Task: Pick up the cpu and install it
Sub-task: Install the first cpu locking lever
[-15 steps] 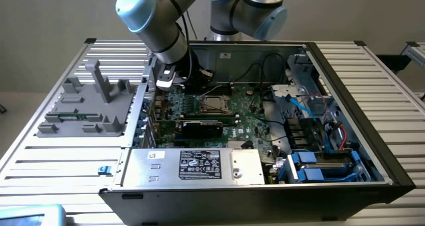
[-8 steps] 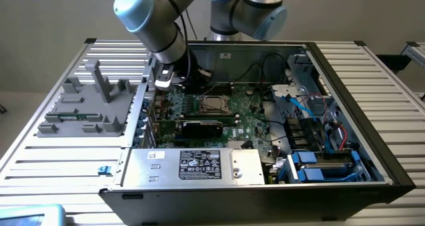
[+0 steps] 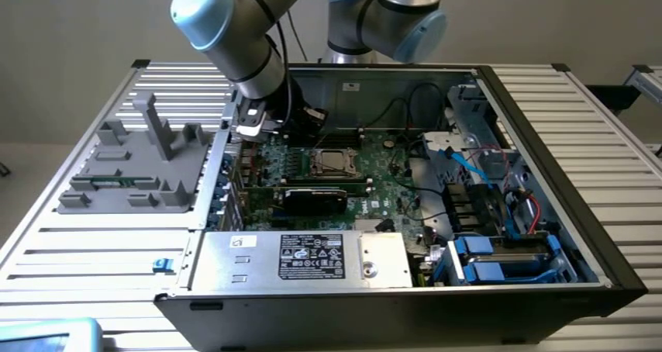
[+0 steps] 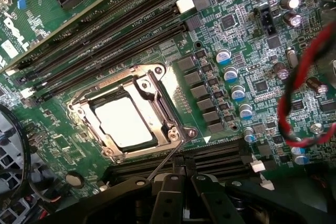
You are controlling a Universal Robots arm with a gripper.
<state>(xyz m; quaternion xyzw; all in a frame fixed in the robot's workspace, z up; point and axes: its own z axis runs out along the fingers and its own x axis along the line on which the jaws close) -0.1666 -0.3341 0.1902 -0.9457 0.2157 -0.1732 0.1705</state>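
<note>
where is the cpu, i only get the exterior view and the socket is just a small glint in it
observer: The cpu lies flat in the socket, inside its metal frame.
operator: so is the gripper holding anything
observer: No. The gripper is shut, with nothing visible in it, and it hangs just off the socket's corner.
operator: any wire or lever near it
observer: A thin wire lever runs from the socket's corner toward the gripper, and the long memory slots beside the socket look empty.
</note>
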